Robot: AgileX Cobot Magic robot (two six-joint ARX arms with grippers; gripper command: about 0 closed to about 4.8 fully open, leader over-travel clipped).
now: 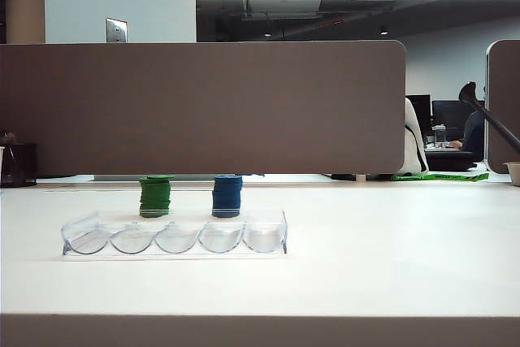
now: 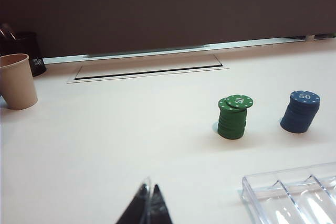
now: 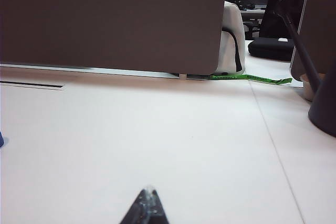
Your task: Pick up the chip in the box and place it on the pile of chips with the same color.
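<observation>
Two stacks of poker chips are standing side by side on the white surface [image 1: 366, 266], just behind the clear plastic chip tray [image 1: 175, 237]: the green stack [image 1: 155, 197] at 9 o'clock of the blue stack [image 1: 227, 196]. In the left wrist view, a dark-green "20" chip [image 2: 239, 101] is lying on top of the green stack, slightly off-centre. The tray's five scalloped slots are sitting empty. The left claw [image 2: 148, 205] is hovering low over bare surface, tips almost together. The right claw [image 3: 147, 203] is closed and empty, well apart from the chips. A paper cup [image 2: 17, 81] is standing far off.
</observation>
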